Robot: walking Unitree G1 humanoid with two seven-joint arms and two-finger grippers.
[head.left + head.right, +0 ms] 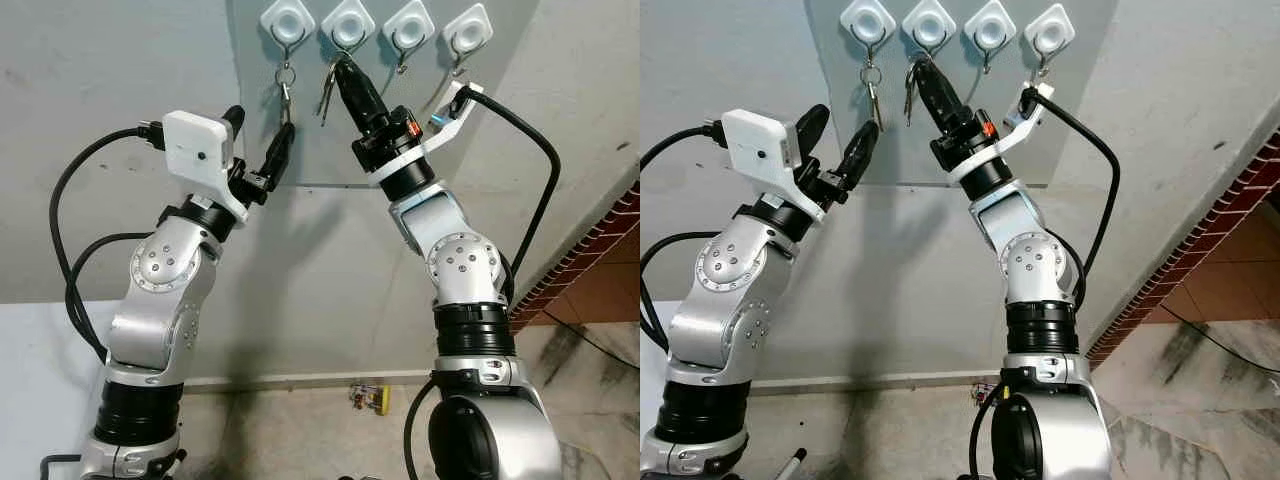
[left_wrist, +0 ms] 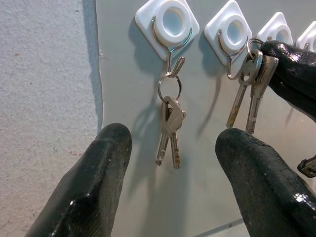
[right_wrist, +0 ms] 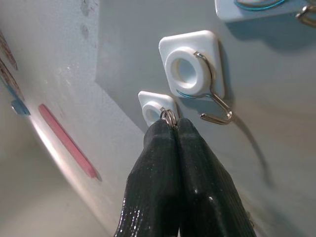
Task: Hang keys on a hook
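On the grey board (image 1: 420,140), four white hooks (image 1: 288,22) sit in a row. The first holds a hung key set (image 2: 169,129), below it the left gripper (image 2: 170,187) spread wide. At the second, the right gripper (image 1: 343,70) pinches silver keys (image 2: 251,94) by their ring

Right pincer (image 3: 169,129) hides most of the key ring (image 3: 168,116)

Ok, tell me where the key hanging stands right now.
Done: one key bunch hangs from the first hook, with the open left gripper below it. In hand: the right gripper pinches a second key bunch at the second hook. Left: confirm its ring sits on, then release.
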